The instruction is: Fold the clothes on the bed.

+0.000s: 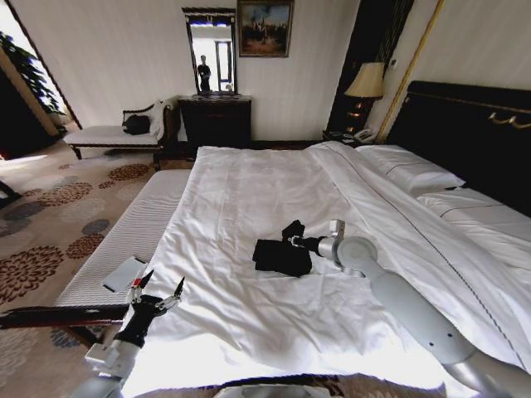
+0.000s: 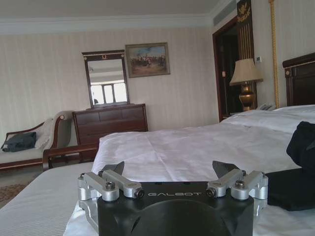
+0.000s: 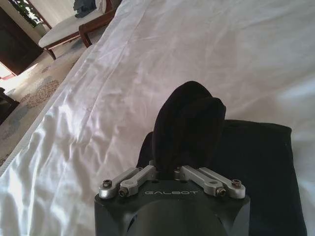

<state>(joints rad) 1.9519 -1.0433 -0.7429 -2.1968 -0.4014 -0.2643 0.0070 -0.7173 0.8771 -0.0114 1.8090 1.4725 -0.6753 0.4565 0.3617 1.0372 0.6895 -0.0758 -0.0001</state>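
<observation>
Risk of undoing the fold: my right jaws (image 3: 170, 173) are clenched on a raised bunch of the clothes (image 1: 280, 255) mid-bed (image 1: 249, 182), so a hard pull drags the folded stack askew, while my left jaws (image 1: 155, 291) hang released at the foot edge.

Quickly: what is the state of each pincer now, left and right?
Left pincer: open, holding nothing, at the near bed edge.
Right pincer: closed on a raised fold of the black soft-fabric garment.
</observation>
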